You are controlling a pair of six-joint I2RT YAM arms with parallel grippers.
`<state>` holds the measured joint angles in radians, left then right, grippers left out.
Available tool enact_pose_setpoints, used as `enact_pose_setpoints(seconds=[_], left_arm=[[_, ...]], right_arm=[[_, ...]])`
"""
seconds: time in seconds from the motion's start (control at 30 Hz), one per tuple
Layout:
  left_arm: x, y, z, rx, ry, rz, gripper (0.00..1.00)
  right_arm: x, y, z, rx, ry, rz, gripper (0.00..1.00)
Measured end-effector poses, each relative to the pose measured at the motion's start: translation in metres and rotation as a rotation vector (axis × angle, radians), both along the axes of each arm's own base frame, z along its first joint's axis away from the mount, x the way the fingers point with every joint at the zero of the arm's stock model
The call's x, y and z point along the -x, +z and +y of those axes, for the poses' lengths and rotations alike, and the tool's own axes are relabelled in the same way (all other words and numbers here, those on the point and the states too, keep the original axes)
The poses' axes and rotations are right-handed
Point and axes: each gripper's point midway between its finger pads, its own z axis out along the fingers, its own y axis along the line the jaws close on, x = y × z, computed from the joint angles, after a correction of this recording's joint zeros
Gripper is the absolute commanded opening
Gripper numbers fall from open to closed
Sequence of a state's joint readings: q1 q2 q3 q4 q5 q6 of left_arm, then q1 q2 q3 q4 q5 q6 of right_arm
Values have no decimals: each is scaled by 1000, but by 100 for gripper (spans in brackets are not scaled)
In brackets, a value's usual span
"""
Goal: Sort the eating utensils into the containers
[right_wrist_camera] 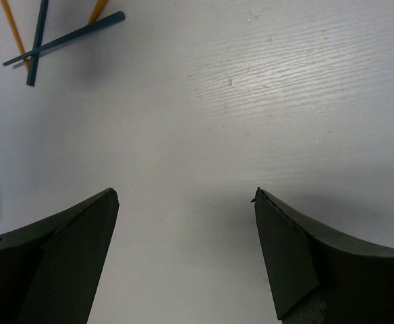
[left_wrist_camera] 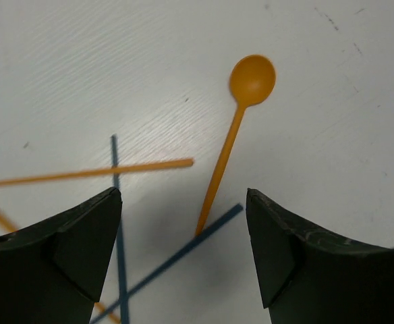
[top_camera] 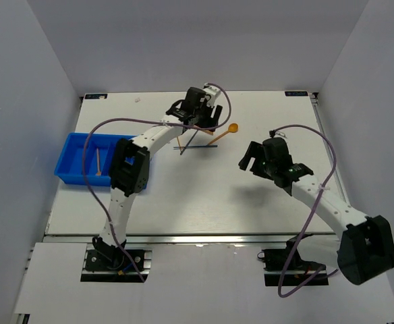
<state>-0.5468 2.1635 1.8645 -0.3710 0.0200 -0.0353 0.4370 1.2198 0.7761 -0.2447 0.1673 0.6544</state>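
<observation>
The utensils lie loose at the table's back middle. An orange spoon points its handle end down between my left fingers. Two dark blue sticks cross each other there, and an orange stick lies across one of them. My left gripper hovers open over this pile and holds nothing. The blue bin sits at the left edge with an orange stick in one compartment. My right gripper is open over bare table, right of the pile.
In the right wrist view the crossed blue sticks and an orange stick lie at the upper left. The left arm's forearm passes over the bin's right end. Grey walls close in the table on three sides.
</observation>
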Motion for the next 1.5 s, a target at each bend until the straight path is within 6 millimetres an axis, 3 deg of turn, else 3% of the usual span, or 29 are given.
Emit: enact_pose_setpoints(seconds=[0.13, 0.2, 0.27, 0.33, 0.57, 0.77, 1.1, 1.27, 1.5], left_arm=[[-20, -46, -44, 30, -130, 24, 79], [-24, -67, -56, 34, -168, 37, 79], [-20, -87, -64, 29, -204, 59, 78], [-12, -94, -73, 29, -235, 68, 76], [-3, -83, -114, 65, -325, 7, 55], [1, -111, -110, 35, -334, 36, 55], [-3, -111, -107, 19, -330, 19, 58], [10, -111, -104, 5, -349, 20, 62], [13, -87, -106, 4, -370, -20, 65]], right_arm=[[17, 14, -2, -8, 49, -43, 86], [23, 20, -5, -2, 61, -64, 86], [27, 23, -8, 7, 68, -77, 86], [29, 24, -11, 22, 75, -82, 86], [33, 16, -13, 50, 93, -56, 86], [35, 14, -13, 52, 101, -48, 85], [35, 16, -11, 42, 115, -54, 85], [35, 15, -10, 46, 118, -52, 85], [33, 8, -9, 58, 130, -36, 85]])
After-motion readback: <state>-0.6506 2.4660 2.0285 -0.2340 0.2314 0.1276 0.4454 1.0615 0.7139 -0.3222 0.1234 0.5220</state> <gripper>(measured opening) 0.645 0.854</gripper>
